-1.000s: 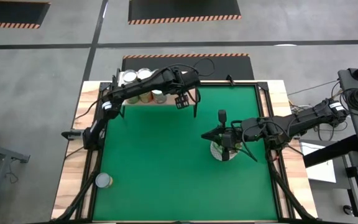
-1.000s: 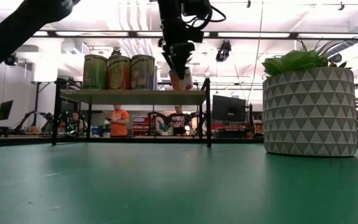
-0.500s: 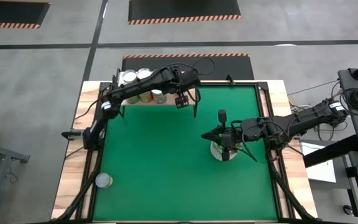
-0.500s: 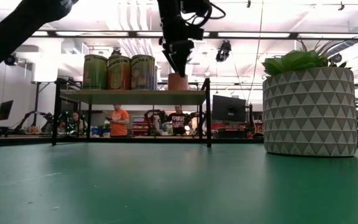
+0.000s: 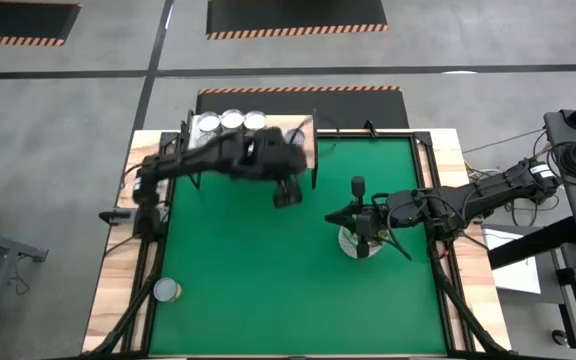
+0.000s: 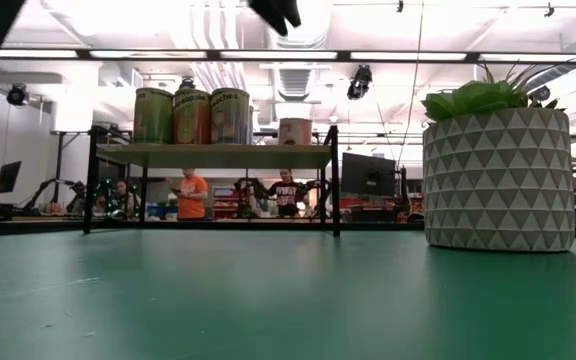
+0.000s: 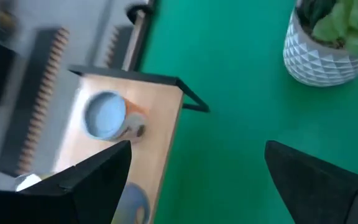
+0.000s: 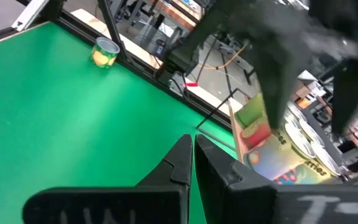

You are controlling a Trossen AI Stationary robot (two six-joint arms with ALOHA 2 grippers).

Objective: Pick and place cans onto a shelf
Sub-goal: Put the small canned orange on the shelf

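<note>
Seen from above, the left tool (image 5: 284, 192) hangs over the green mat (image 5: 268, 290) just off the shelf (image 5: 308, 152); one can (image 5: 167, 290) stands upright far off, nearer this arm. Low view: four cans (image 6: 193, 116) on the shelf. Left wrist: fingers (image 7: 104, 180) spread, empty. Right tool (image 8: 191, 158), pinched together, waits by the plant pot (image 5: 358, 243).

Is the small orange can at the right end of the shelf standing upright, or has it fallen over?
Upright. In the low view the orange can stands vertically on the shelf, and the left wrist view shows its round top facing up. The open left tool is clear of it.
</note>
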